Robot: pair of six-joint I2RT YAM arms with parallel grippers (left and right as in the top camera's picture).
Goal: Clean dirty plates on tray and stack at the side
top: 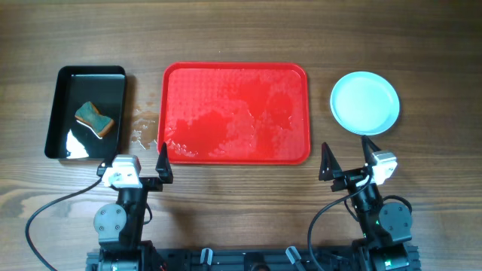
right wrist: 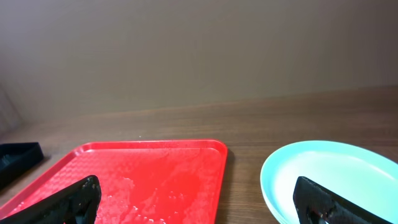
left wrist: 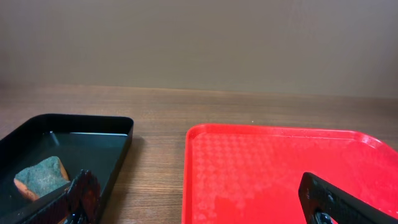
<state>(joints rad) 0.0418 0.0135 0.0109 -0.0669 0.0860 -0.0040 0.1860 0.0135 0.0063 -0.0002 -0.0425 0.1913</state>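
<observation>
The red tray (top: 236, 113) lies in the middle of the table, wet and with no plates on it; it also shows in the left wrist view (left wrist: 280, 168) and the right wrist view (right wrist: 155, 174). The pale blue plates (top: 364, 102) sit as one stack on the table to the right of the tray, also in the right wrist view (right wrist: 329, 174). I cannot tell how many are in the stack. My left gripper (top: 143, 164) is open and empty near the tray's front left corner. My right gripper (top: 346, 159) is open and empty just in front of the stack.
A black tray (top: 86, 113) with water and a green-and-orange sponge (top: 94, 120) stands at the left, also in the left wrist view (left wrist: 62, 155). Water drops (top: 143, 124) lie on the wood between the two trays.
</observation>
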